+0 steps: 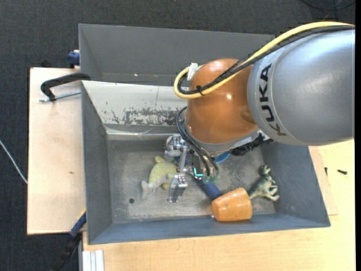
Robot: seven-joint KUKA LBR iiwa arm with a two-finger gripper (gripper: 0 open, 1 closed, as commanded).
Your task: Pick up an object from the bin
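Set low over the floor of the grey metal bin (96,168), the end effector (179,179) is seen in the camera view beneath the orange wrist cover (217,103), with the arm entering from the right. Whether it is open or closed cannot be told, since its metal parts are overlapped by the wrist and cabling, and nothing can be confirmed as gripped. It is placed just beside, perhaps touching, a pale yellow-green toy animal (158,174) that lies on its side near the middle of the floor. This toy is judged the likeliest thing to be picked, being the nearest. A blue handle-like piece (210,189) is found just right of the end effector, running towards an orange cup-shaped object (232,205) at the front wall. A small green dinosaur figure (265,188) lies apart, nearer the right wall. The things are spread singly rather than heaped, so a grasp at the pale toy is thought to be little hindered by the others.
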